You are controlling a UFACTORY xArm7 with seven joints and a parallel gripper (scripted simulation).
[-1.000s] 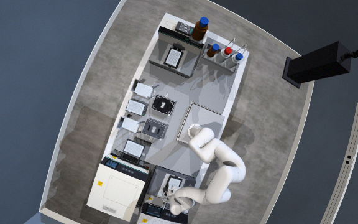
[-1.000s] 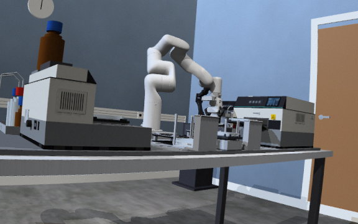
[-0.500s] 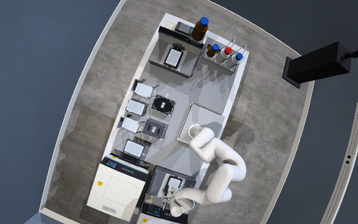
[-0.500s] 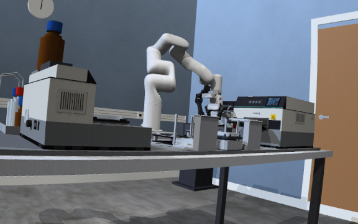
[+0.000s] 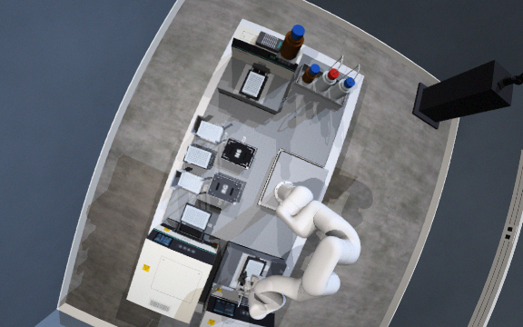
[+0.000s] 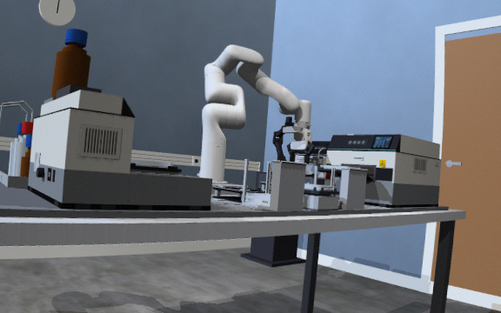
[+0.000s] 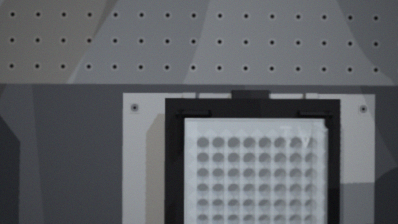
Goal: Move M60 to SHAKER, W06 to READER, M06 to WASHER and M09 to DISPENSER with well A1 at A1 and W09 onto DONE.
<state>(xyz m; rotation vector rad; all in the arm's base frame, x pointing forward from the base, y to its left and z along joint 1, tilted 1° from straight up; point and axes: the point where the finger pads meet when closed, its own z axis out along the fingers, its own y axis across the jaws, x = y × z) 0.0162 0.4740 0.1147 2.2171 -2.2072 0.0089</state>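
Plate (image 7: 256, 172) sits in black nest (image 7: 173, 165), 6 o'clock end of deck. Gripper (image 5: 244, 282) directly above, fingers spread wide, holding nothing. Risk: fingertip catches plate rim on retreat, tilts plate, unseats it from locators.

On the bench, five white well plates show from above: one (image 5: 252, 84) at the far machine, three (image 5: 210, 131) (image 5: 198, 156) (image 5: 190, 183) in a row along the edge, one (image 5: 194, 216) by the big cream box (image 5: 171, 277), and a sixth (image 5: 254, 267) sits under the arm. Two dark square nests (image 5: 239, 153) (image 5: 227, 187) lie beside that row. There are four bottles: one large brown (image 5: 292, 43), one small brown (image 5: 310, 73), two white (image 5: 330, 77) (image 5: 345, 85).
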